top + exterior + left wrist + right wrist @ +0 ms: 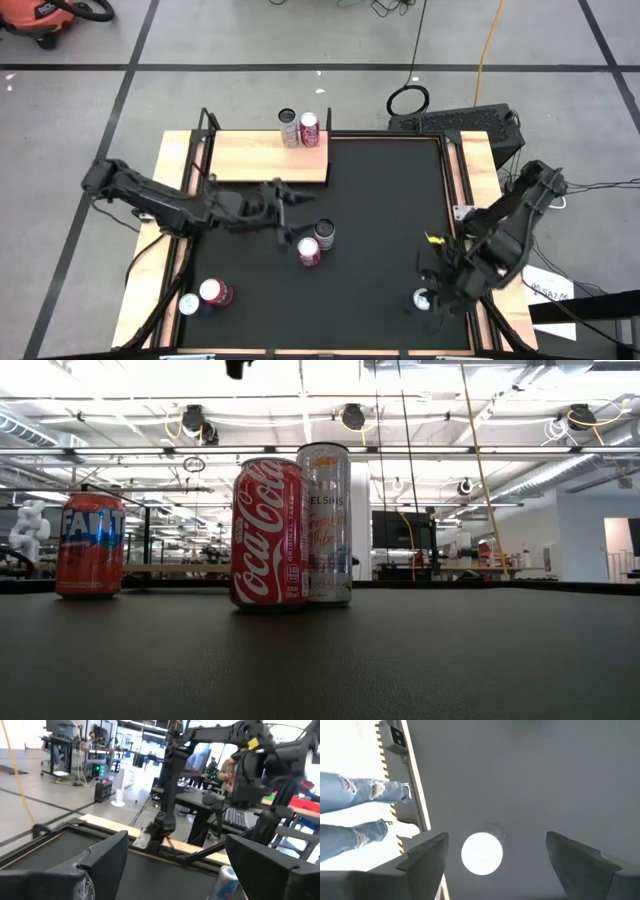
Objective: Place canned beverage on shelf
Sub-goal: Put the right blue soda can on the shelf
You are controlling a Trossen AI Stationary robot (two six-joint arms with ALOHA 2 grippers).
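At the high view's lower right, the right gripper point(492, 865), fingers spread, hangs above a white-topped aluminium can point(423, 298). It looks rigid, smooth and slippery; grip mid-body. Centre: left gripper point(296, 214), spread and empty, beside two cans point(316, 243). Upper centre, the light wooden shelf point(255, 155) holds two.

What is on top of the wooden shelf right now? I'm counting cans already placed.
Two cans stand on the shelf near its right far corner: a silver can and a red-and-white can, side by side. The rest of its top is bare wood; nothing covers it.
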